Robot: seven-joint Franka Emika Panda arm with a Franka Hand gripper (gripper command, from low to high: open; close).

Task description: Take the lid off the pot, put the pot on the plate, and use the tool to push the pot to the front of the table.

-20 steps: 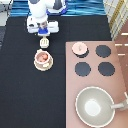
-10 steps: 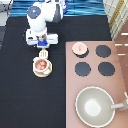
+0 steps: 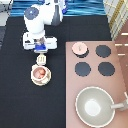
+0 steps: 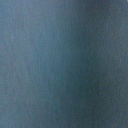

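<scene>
In the exterior view my gripper is at the upper left of the black table, shut on the tool, a pale cream spatula that points toward the view's bottom. The spatula's head touches the top side of the pink pot. That pot has no lid on it, shows a reddish-brown inside, and sits on the cream plate. The pink lid lies on the upper left burner of the stove. The wrist view is an even dark blue-grey and shows none of these things.
The pinkish-brown stove panel fills the view's right side, with black burners. A large grey-beige sink basin with a tap sits at the bottom right. A checkered edge runs along the top right.
My gripper has moved toward the exterior view's bottom with the spatula. The pot and the plate under it have slid the same way ahead of it.
</scene>
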